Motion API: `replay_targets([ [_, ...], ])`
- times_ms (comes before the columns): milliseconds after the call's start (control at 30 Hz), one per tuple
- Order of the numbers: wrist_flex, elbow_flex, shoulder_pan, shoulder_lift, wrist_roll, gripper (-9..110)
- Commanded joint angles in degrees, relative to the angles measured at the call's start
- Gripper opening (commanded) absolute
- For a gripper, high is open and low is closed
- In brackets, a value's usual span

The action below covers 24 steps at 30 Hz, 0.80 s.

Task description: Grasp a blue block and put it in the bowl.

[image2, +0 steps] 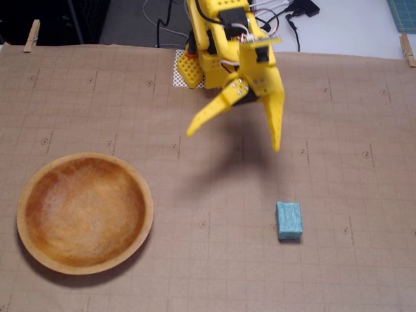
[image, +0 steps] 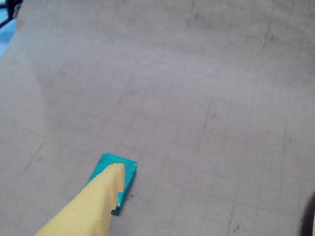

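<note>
The blue block (image2: pixel 289 220) lies flat on the brown gridded mat at the lower right of the fixed view. In the wrist view the block (image: pixel 129 172) sits low left, partly covered by one yellow finger (image: pixel 93 201). My yellow gripper (image2: pixel 233 141) hangs wide open above the mat, up and to the left of the block, holding nothing. The wooden bowl (image2: pixel 26 237) sits at the lower left of the fixed view, empty, far from the gripper. The bowl's edge just shows at the lower right of the wrist view.
The arm's yellow base (image2: pixel 195 65) stands at the top centre with cables (image2: pixel 286 19) behind it. Clothespins (image2: pixel 31 36) clip the mat's far edge at both corners. A dark shape (image: pixel 309 216) shows at the right edge of the wrist view.
</note>
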<state>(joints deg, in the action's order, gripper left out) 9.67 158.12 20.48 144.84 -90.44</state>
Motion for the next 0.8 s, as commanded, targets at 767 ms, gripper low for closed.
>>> replay_targets([
  [767,-24.0,-11.0,7.1,-36.5,-0.4,63],
])
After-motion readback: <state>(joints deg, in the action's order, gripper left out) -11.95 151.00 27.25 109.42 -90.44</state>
